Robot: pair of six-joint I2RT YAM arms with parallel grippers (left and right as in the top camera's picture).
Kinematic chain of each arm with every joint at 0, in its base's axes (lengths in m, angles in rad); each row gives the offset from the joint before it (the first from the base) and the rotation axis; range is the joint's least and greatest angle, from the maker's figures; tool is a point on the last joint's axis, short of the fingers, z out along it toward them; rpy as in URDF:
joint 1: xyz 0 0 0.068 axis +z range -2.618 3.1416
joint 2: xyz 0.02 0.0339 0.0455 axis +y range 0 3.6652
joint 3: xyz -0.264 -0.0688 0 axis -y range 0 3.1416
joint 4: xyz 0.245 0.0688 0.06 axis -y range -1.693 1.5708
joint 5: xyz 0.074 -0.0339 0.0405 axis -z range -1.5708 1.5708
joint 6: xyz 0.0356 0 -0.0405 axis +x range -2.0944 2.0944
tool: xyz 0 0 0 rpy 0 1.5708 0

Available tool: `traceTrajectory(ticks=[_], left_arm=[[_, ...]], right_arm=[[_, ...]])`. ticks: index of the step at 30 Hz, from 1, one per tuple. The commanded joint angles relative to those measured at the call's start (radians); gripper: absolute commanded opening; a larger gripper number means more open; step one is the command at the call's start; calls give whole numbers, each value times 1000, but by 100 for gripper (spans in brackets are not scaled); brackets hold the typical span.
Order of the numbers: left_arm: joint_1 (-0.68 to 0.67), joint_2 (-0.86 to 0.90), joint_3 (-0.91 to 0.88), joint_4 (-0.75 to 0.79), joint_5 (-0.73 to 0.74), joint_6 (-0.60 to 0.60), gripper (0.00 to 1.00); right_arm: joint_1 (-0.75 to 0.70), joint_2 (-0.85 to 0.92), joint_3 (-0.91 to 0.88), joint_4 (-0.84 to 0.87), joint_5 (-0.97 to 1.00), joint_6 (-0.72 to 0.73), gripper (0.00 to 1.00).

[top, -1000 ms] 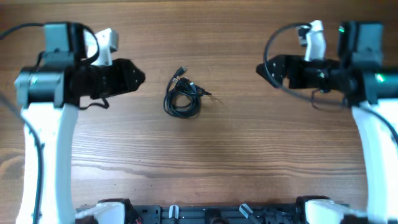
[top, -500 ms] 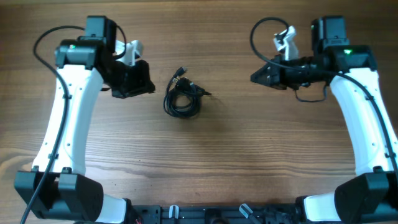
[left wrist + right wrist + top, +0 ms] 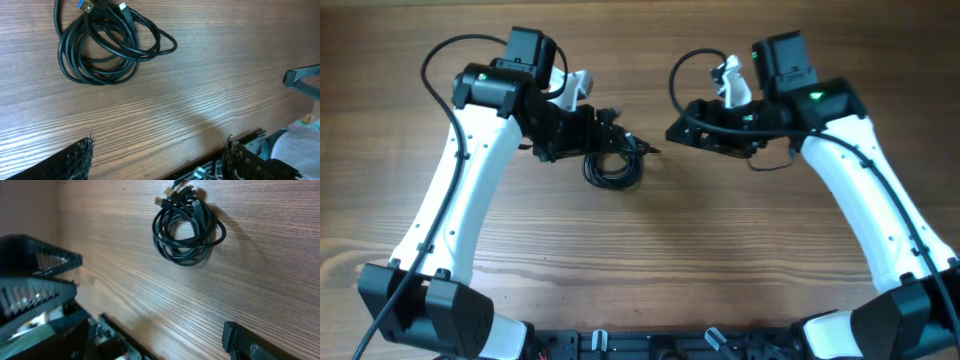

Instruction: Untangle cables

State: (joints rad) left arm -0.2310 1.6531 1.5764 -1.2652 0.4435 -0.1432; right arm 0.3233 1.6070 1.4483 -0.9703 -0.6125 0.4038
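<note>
The cables (image 3: 613, 168) lie in one tight black bundle on the bench (image 3: 650, 260), up in the middle, and both arms reach in toward it, one from each side. The left pincer (image 3: 603, 135) hangs right at the bundle's upper-left edge, close by the plugs (image 3: 611, 114). Whether it touches a cord, the overhead view can't settle. From its own wrist camera it's plain enough: left pincer (image 3: 159, 152) wide apart, nothing between the fingers (image 3: 80, 155) but bare wood. The cables (image 3: 100, 50) sit ahead of it at the top left, loops overlapping, one loop poking out to the right. Over on the other side, the right pincer (image 3: 676, 133) sits just beside the bundle and clear of it. Its wrist view shows the right pincer (image 3: 152, 295) spread as well and holding nothing. Further out, the cables (image 3: 187, 227) lie flat on the wood, plugs (image 3: 175, 192) bunched together at the far edge.
</note>
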Motion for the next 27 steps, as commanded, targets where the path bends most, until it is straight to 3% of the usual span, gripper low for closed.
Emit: traceTrajectory(ticks=[1, 8, 18, 27], left_arm=[[-14, 13, -8, 3, -87, -14, 86], [-14, 16, -9, 12, -253, -211, 90], [-14, 19, -10, 36, -397, -345, 95], [-14, 24, -146, 200, -335, -393, 99]], right_arm=[[74, 24, -21, 53, 167, 154, 88], [150, 32, -84, 168, 283, 272, 88], [151, 126, -177, 329, 266, 340, 83], [151, 302, -194, 392, 160, 336, 83]])
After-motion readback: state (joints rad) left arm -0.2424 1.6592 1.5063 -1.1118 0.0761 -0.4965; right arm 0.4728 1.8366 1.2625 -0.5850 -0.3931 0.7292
